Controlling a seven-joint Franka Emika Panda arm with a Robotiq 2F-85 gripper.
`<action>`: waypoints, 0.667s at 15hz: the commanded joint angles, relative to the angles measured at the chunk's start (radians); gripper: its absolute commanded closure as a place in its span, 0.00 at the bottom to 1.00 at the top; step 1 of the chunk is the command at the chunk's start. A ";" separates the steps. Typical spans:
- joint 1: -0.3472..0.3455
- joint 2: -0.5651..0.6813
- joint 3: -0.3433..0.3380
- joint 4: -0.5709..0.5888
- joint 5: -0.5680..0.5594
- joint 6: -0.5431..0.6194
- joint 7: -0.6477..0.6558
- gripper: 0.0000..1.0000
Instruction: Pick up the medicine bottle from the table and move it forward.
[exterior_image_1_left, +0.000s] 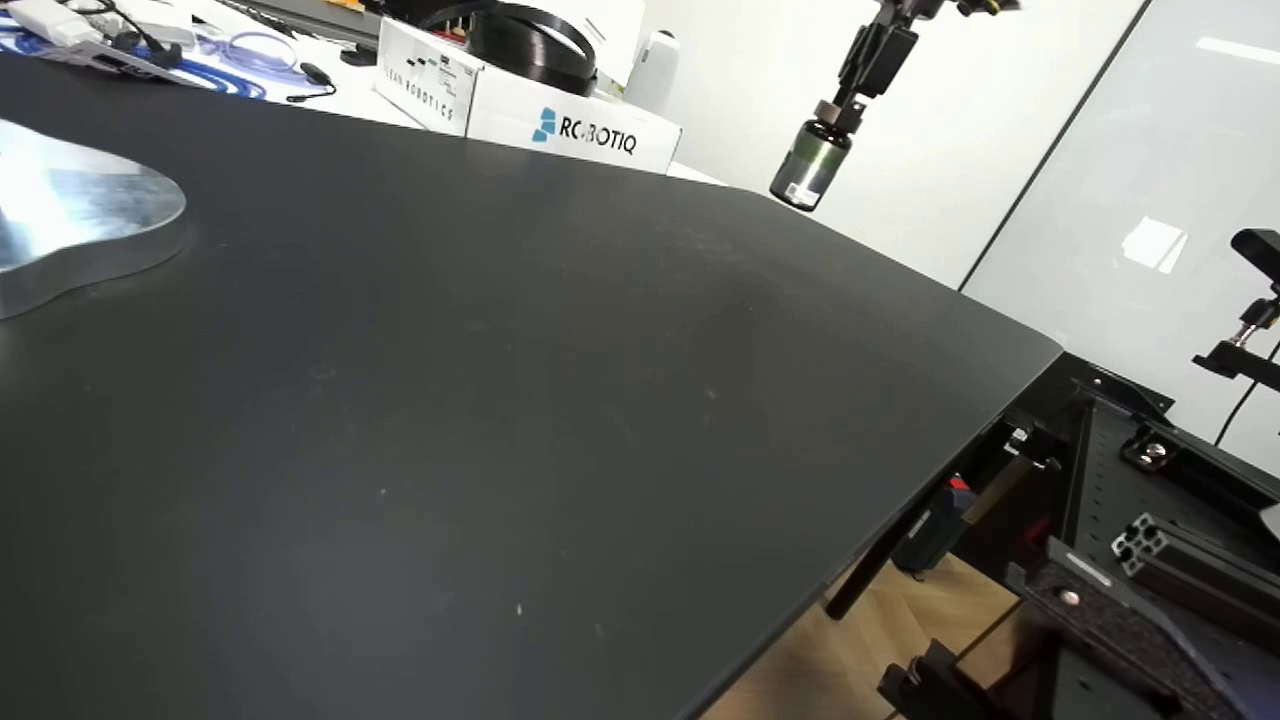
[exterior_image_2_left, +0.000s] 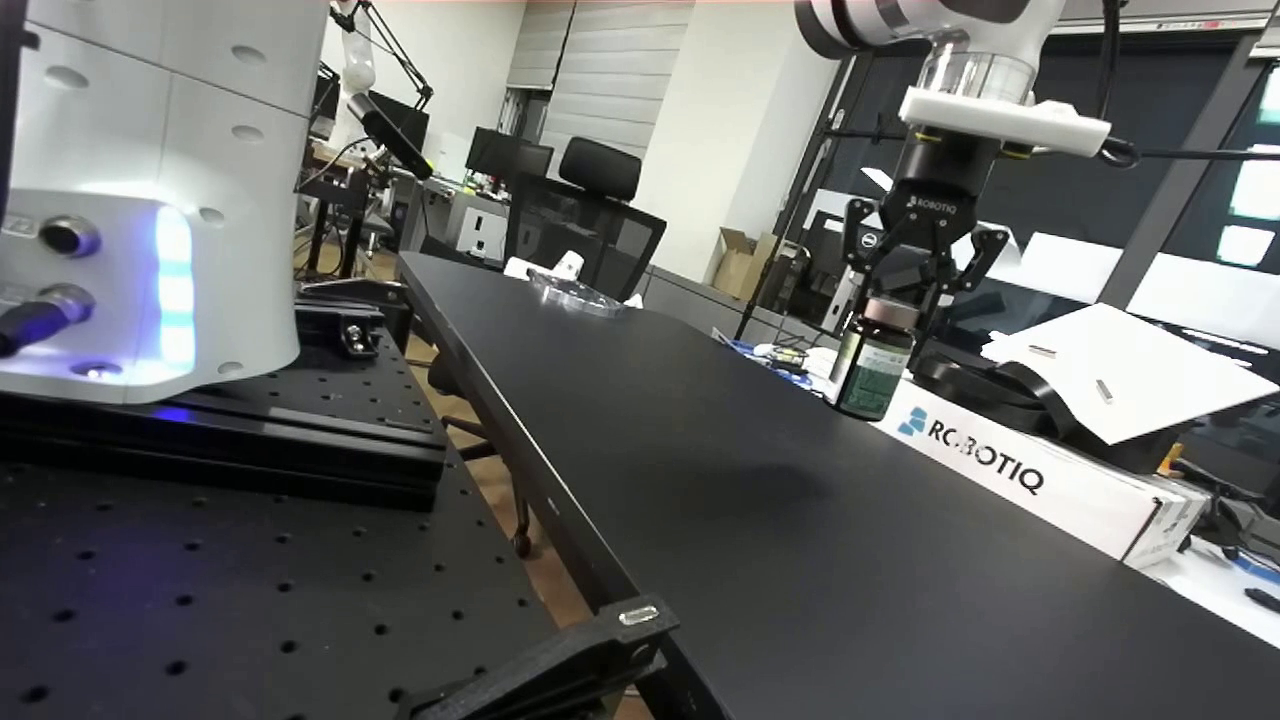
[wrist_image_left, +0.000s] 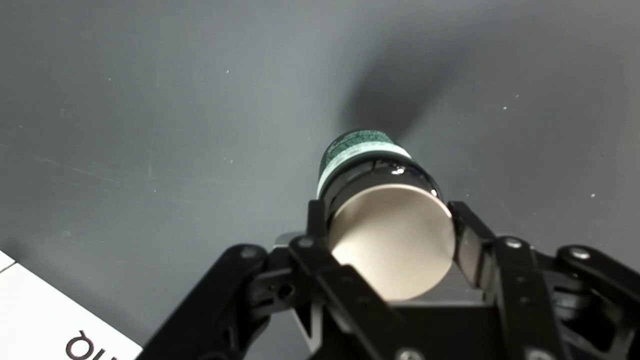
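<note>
The medicine bottle (exterior_image_1_left: 812, 165) is a dark green cylinder with a pale label band and a copper-pink cap. It also shows in an exterior view (exterior_image_2_left: 874, 370) and, cap toward the camera, in the wrist view (wrist_image_left: 395, 245). My gripper (exterior_image_2_left: 895, 305) is shut on the bottle at its cap, one finger on each side, as the wrist view (wrist_image_left: 388, 220) shows. The bottle hangs base down above the black table (exterior_image_2_left: 720, 470), apart from it, with its shadow on the surface. The gripper shows only partly at the top of an exterior view (exterior_image_1_left: 840, 110).
A white box with blue and black lettering (exterior_image_2_left: 985, 455) stands along the table's far edge, with black rolled material (exterior_image_1_left: 530, 50) on it. A shiny silver sheet (exterior_image_1_left: 90, 200) lies on the table. Cables (exterior_image_1_left: 250, 60) lie beyond the table. A black perforated base (exterior_image_2_left: 250, 580) adjoins the near edge.
</note>
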 joint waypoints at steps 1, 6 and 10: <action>-0.012 0.198 0.047 0.255 -0.008 -0.101 0.066 0.64; -0.030 0.356 0.097 0.456 -0.014 -0.184 0.077 0.64; -0.047 0.419 0.115 0.536 -0.012 -0.215 0.075 0.64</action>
